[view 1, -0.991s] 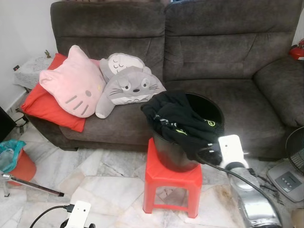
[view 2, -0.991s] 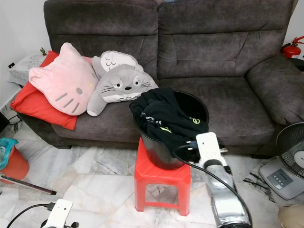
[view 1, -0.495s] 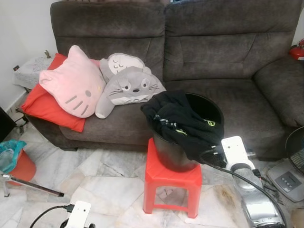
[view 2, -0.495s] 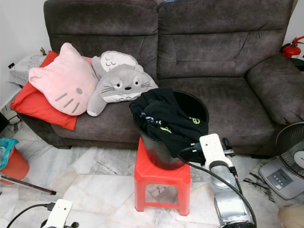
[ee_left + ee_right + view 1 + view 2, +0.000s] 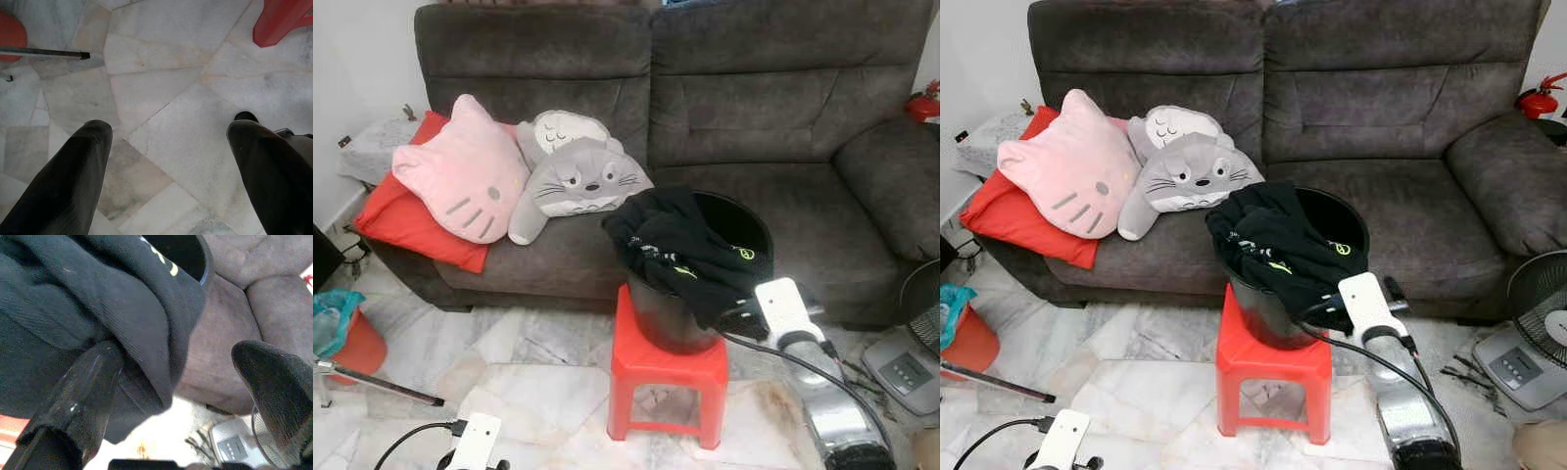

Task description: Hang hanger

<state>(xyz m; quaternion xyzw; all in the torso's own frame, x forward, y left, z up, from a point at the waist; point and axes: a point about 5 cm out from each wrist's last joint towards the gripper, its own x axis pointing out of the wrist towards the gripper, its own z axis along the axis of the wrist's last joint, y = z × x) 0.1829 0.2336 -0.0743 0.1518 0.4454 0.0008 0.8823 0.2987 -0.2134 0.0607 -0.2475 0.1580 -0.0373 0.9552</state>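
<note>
Right end effector (image 5: 171, 382) spread wide at the black garment (image 5: 690, 253), one finger (image 5: 83, 387) pressed into the cloth hanging over the rim of the black bucket (image 5: 744, 220), the other finger (image 5: 274, 382) clear of it over the sofa (image 5: 773, 117); nothing gripped. Compared with half a second ago, wrist unit shifted slightly up and toward the bucket, now overlapping the garment's lower edge. Garment draped over the near side of the bucket, unchanged in position. Bucket standing on the red stool (image 5: 668, 377) in front of the sofa. No hanger discernible among the cloth. Left end effector (image 5: 168, 147) released, fingers apart, pointed down at the marble floor (image 5: 161, 88), unchanged. Pink cat cushion (image 5: 460, 171) and grey plush (image 5: 582, 176) on the sofa, undisturbed.
</note>
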